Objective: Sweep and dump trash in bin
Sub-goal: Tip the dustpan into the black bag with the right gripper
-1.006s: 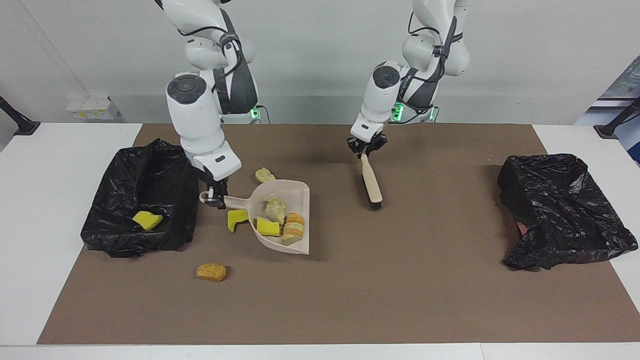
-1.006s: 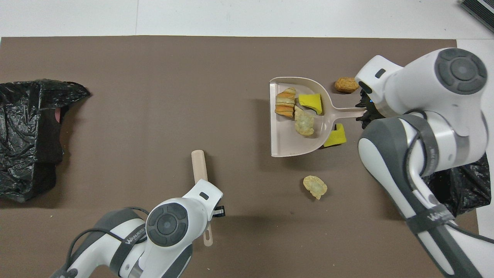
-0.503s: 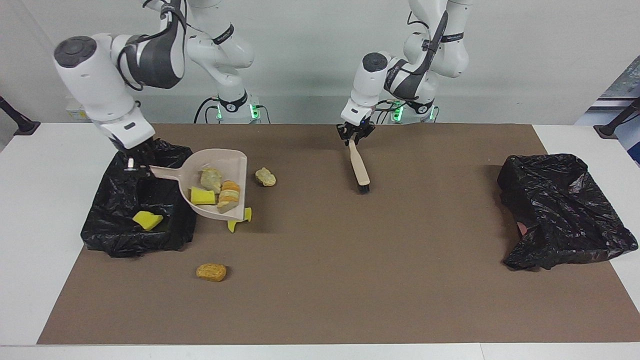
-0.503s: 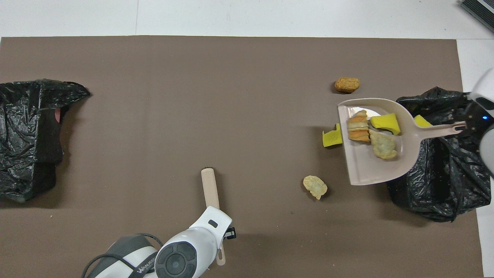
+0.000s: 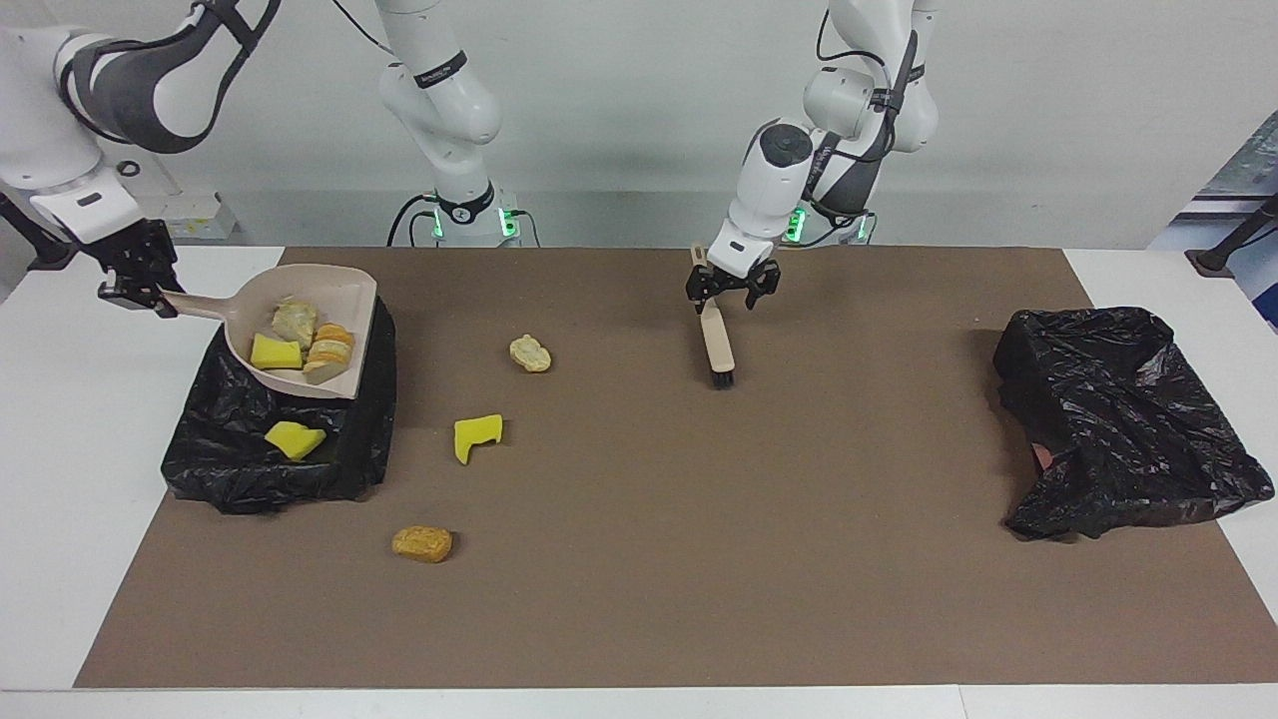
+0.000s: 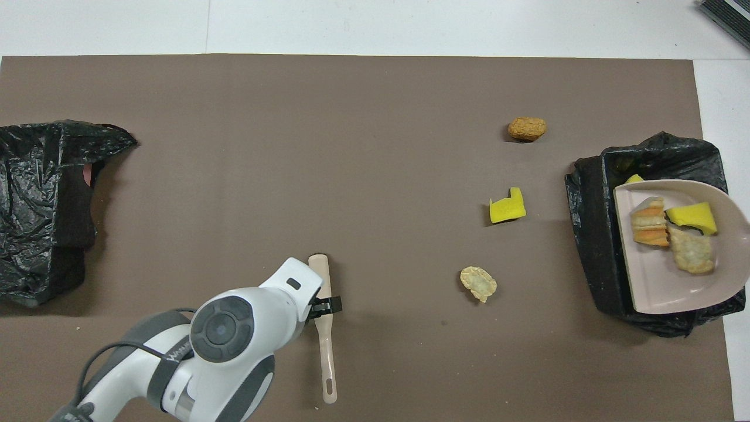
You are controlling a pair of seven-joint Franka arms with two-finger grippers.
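My right gripper (image 5: 135,290) is shut on the handle of the beige dustpan (image 5: 339,292) and holds it, tilted, over the black-lined bin (image 5: 250,474) at the right arm's end. The pan (image 6: 656,281) carries three scraps: a yellow sponge chunk (image 5: 275,352), a tan lump (image 5: 295,320) and an orange-striped bread lump (image 5: 329,350). One yellow chunk (image 5: 295,439) lies in the bin. On the mat lie a yellow chunk (image 5: 477,436), a tan lump (image 5: 529,353) and an orange-brown lump (image 5: 421,543). My left gripper (image 5: 730,287) is open just over the beige brush (image 5: 715,340), which lies on the mat.
A second black-lined bin (image 5: 1118,419) stands at the left arm's end of the brown mat; it also shows in the overhead view (image 6: 41,211). White table edges border the mat.
My right arm has lifted the loaded dustpan off the mat and carried it over the bin. My left gripper has opened; the brush now lies flat on the mat.
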